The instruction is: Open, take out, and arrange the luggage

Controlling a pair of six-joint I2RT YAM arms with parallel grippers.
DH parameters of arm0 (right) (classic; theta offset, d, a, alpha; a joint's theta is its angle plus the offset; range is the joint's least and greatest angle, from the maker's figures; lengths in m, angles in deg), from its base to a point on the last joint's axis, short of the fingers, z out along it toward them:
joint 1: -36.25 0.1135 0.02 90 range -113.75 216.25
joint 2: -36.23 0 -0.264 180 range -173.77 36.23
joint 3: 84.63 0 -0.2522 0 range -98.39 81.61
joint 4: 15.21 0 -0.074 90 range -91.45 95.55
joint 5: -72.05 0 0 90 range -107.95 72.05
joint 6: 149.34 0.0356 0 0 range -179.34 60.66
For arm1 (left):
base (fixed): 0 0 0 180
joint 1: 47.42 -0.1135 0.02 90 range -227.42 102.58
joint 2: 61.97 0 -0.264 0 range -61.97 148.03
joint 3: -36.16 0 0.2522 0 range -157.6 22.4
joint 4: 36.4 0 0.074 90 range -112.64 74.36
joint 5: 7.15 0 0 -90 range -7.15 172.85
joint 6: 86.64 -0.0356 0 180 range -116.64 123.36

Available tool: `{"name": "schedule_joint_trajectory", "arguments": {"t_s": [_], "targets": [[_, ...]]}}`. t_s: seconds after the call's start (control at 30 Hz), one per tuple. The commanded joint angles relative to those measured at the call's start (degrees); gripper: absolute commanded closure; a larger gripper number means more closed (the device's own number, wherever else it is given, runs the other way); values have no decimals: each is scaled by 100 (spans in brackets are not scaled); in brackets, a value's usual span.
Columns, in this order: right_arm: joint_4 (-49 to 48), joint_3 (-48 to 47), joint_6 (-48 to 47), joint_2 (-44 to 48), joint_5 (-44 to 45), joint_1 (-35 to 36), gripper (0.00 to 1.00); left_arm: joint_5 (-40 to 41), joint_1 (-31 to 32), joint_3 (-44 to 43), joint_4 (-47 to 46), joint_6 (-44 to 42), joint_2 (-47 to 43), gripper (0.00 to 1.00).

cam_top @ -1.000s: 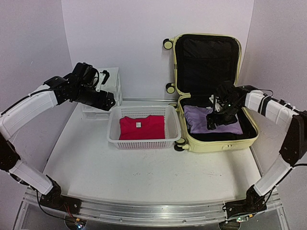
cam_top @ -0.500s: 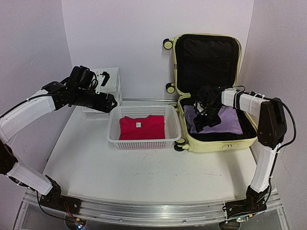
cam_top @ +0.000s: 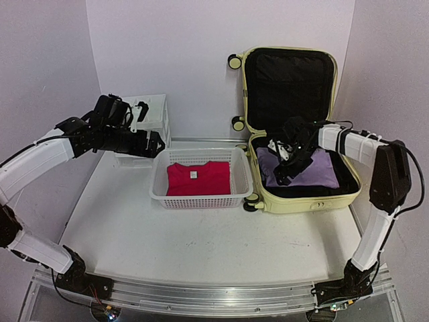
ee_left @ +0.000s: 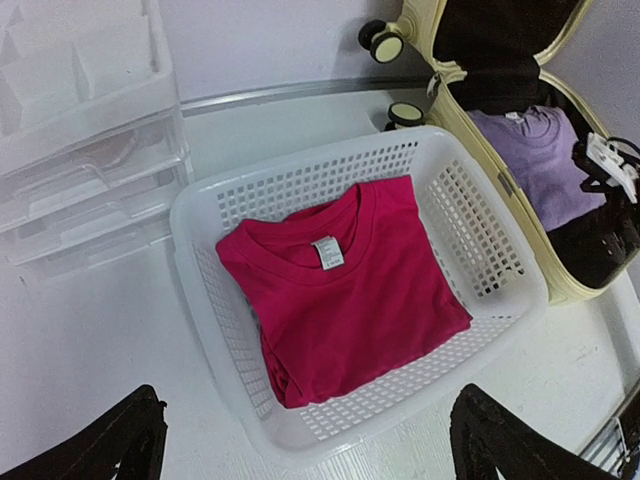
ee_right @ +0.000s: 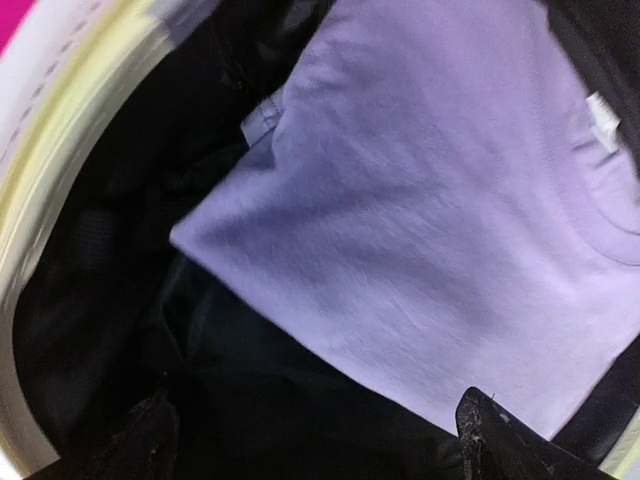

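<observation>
Left arm: rises from the near-left base, elbow out left, forearm level. The left tool (cam_top: 156, 143) hovers by the basket's (cam_top: 201, 201) far-left corner, fingers wide apart, holding nothing.
Right arm: folded at the right edge, forearm reaching left into the luggage (cam_top: 295, 201). The right tool (cam_top: 284, 176) points down over the purple shirt (cam_top: 315, 171), fingers apart.
Worktop (cam_top: 201, 248): white.
Basket: mid-worktop, holds a folded red shirt (cam_top: 198, 178).
Luggage: just right of the basket, open, lid upright.
Drawers (cam_top: 151, 117): far left.
Walls (cam_top: 188, 54): pale.
</observation>
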Motion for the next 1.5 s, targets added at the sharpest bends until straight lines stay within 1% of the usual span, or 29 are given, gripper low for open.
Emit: {"name": "schedule_joint_trajectory", "arguments": {"t_s": [0.0,0.07,0.17,0.23,0.3,0.4,0.47,0.5,0.53,0.6,0.7,0.8,0.87,0.97,1.23,1.37,1.47], "targets": [[-814,667,-1559,809,-629,-94,2,616,-25,252,-700,-20,-310,0],[-1085,854,-1935,871,-789,-113,2,708,-26,576,-1316,-175,-297,0],[-1146,886,-2461,901,-1733,-319,2,673,-27,1145,-2136,-358,-293,1],[-1154,950,-2985,959,-2140,-324,2,795,-27,1316,-2276,-383,-267,1],[-1223,921,-3146,973,-2344,-344,2,787,-26,1313,-2073,-465,-259,3],[-1318,795,-2901,851,-2286,-400,2,767,-14,935,-1008,-357,-303,5],[-1281,808,-3048,863,-2368,-394,5,828,-18,729,-549,-134,-421,6],[-1277,883,-3399,897,-2509,-394,8,829,-18,716,-491,-35,-518,6],[-1299,998,-3633,928,-2622,-400,11,861,-18,718,-450,69,-621,6],[-1608,1227,-3879,876,-2603,-394,11,902,-18,758,-449,172,-733,7],[-1613,1173,-4254,611,-2583,-397,13,990,-14,761,-443,107,-683,9],[-1764,1109,-4415,376,-2437,-399,16,1071,-18,631,-433,65,-534,10],[-1870,1036,-4441,234,-2420,-403,19,1114,-18,528,-438,21,-444,10],[-2118,1012,-4399,49,-2528,-395,21,1128,-18,456,-434,-2,-381,11],[-2421,865,-4373,-354,-2462,-398,36,1387,-24,481,-416,23,-386,11],[-2466,903,-4437,-408,-2396,-398,40,1429,-20,428,-399,70,-326,11],[-2589,924,-4431,-435,-2320,-399,47,1497,-27,391,-358,57,-269,11]]}}
